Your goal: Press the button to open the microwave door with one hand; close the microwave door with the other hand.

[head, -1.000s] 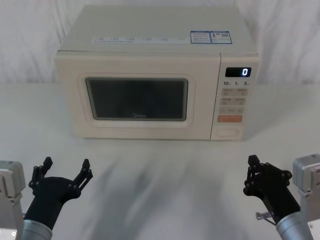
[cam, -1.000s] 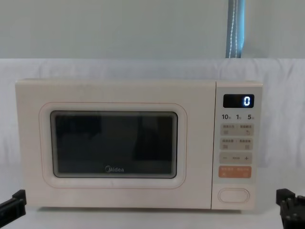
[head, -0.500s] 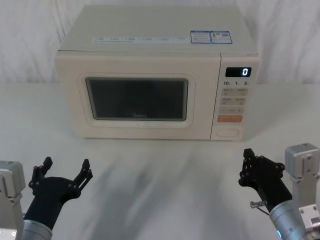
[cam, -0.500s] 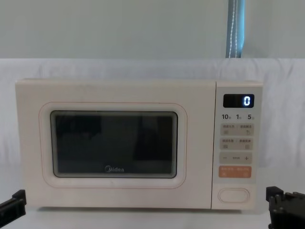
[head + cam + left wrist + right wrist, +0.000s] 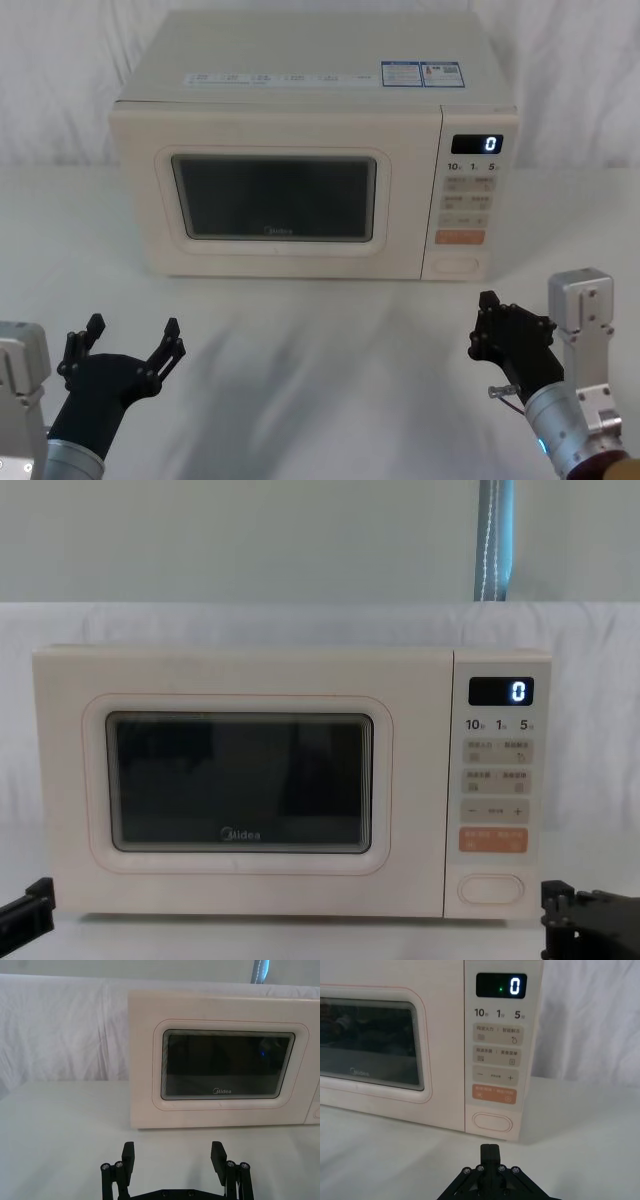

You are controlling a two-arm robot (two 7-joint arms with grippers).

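Right gripper (image 5: 488, 1147), fingers pressed together and empty, levelled at 6 o'clock below the button (image 5: 492, 1122); left gripper (image 5: 173, 1156) spread wide, empty, parked before the microwave door (image 5: 227, 1065).

Both grippers, left gripper (image 5: 125, 345) and right gripper (image 5: 508, 328), are matte black linkage claws (small screws visible) on silver wrists.

Evenly and brightly lit, soft diffuse light from above. Faint grey streaked shadows on the white worktop (image 5: 320, 360) in front of the microwave (image 5: 300, 130). Dim reflections and a small blue glint in the dark window of the microwave door (image 5: 227, 1065). Display (image 5: 501, 985) glowing crisp. Sharp throughout, without noticeable blur.
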